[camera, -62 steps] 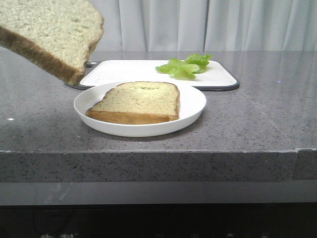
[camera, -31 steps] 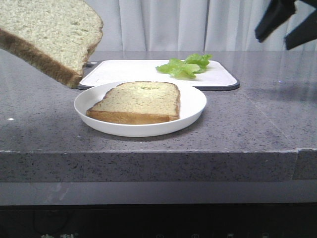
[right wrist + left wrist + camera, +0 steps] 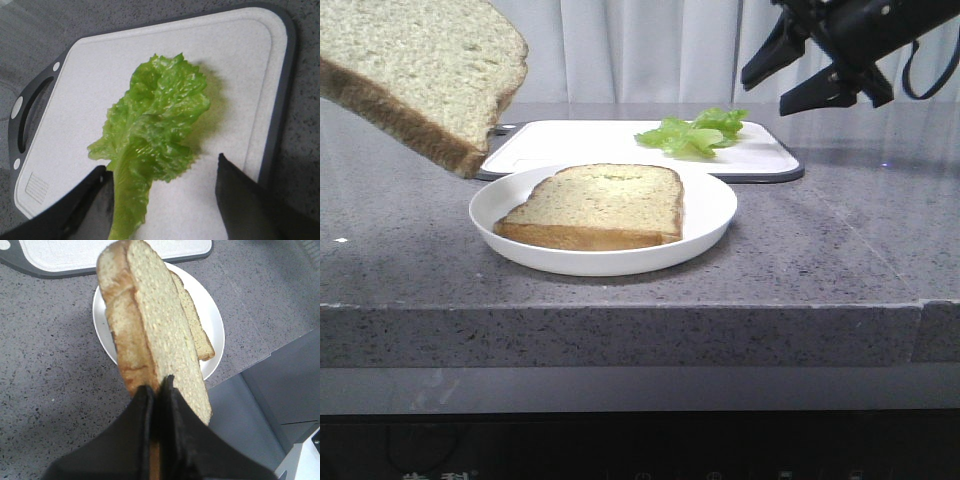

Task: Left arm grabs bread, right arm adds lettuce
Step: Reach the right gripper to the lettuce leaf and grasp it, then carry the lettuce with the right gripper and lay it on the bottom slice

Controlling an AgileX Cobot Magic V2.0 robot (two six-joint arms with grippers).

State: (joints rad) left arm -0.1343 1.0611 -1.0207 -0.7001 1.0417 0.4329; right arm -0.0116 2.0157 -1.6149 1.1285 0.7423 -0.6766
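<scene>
The bread (image 3: 420, 70) hangs tilted in the air at the upper left of the front view, above the counter. In the left wrist view my left gripper (image 3: 157, 387) is shut on the bread (image 3: 150, 325) at its crust edge. The lettuce (image 3: 695, 132) lies on the white cutting board (image 3: 580, 142) at the back. My right gripper (image 3: 785, 88) hovers open in the air, to the right of and above the lettuce. In the right wrist view the lettuce (image 3: 155, 125) lies below and between the spread fingers of the right gripper (image 3: 162, 167), untouched.
A white plate (image 3: 710, 210) in front of the board holds a second bread slice (image 3: 600, 205). The plate (image 3: 210, 320) sits lower than the held bread and to its right. The grey stone counter (image 3: 840, 240) ends in a front edge. Curtains hang behind.
The right arm has come into view from the upper right and moved left and down toward the lettuce. The held bread has stayed put.
</scene>
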